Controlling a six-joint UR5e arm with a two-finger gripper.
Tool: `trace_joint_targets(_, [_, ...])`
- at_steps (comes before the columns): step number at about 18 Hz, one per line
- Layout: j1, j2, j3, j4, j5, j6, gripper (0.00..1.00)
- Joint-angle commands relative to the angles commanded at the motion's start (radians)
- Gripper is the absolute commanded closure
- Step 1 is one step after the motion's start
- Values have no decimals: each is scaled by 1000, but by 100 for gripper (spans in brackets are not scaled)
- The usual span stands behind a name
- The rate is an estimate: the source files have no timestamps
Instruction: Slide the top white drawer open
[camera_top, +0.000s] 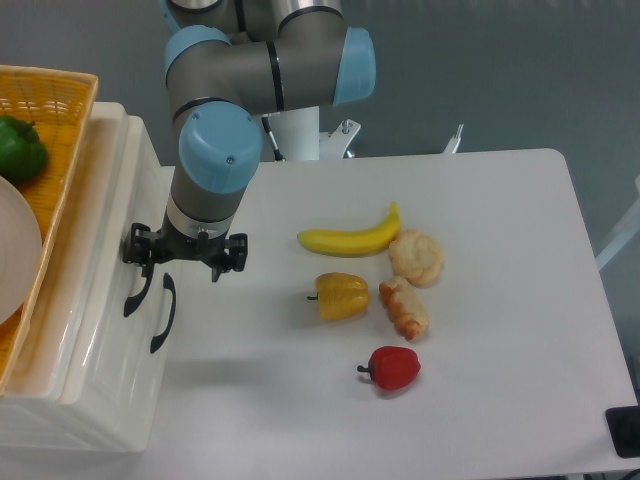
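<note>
The broad white tabletop (480, 300) spreads out to my right, and the glossy cream-white plastic cabinet (90, 390) stands at its left edge, seen from above. On the cabinet's roof sits a woven orange wicker basket (60, 100) holding a green round fruit or vegetable (20, 148) and part of a pale round plate (15, 250).

My grey arm with its light-blue joint caps (215, 150) reaches down in front of the cabinet's face. The top white drawer (118, 240) is the upper of the two there; its curved black handle (135, 285) lies at the cabinet front, just beside the matching curved black handle of the lower drawer (165, 312). From this angle I cannot tell whether the top drawer stands out from the cabinet at all.

My fingers (183, 258) hang at the level of the upper handle's top end, one black fingertip at the handle and the other well to its right, so they are spread apart, gripping nothing I can see.

Farther right on the tabletop lie a yellow curved banana (350, 236), a pale knobbly bread roll (416, 256), a yellow bell pepper (340, 296), an orange-and-cream croissant-like pastry (405, 308) and a red bell pepper (393, 368).
</note>
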Motion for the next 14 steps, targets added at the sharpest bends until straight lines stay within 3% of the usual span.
trace_joint_targets(14, [31,5,8,-2,35,11,0])
